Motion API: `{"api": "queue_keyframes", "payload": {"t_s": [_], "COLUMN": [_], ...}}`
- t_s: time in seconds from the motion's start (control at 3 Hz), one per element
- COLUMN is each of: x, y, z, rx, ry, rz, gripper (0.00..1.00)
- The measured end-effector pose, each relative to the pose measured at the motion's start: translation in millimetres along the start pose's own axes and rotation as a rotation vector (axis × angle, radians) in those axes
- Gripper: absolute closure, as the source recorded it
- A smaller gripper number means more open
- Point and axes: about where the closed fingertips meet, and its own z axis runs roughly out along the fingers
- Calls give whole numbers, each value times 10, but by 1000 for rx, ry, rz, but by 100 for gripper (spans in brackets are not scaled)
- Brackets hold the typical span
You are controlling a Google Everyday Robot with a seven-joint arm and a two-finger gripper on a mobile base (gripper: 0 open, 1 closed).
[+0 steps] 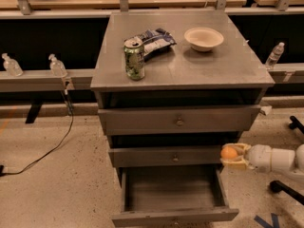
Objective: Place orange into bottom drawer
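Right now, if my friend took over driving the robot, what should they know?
Gripper: shut on the orange, held in the air beside one end of the middle drawer.
Bottom drawer: pulled open, lower than the orange and off to its side, not under it.
Done: orange is picked up, drawer is open.
Left: carry the orange over the drawer, lower it in, let go.
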Motion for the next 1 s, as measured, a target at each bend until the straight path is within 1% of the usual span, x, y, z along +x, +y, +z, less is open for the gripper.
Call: {"api": "queue_keyframes", "payload": {"t_s": [0.33,1.0], "x": [615,632], "y": [-39,-28], "z": [59,102], "rx": [10,5], "ry": [30,24], "rz": [-24,-21], "gripper": [100,100]}}
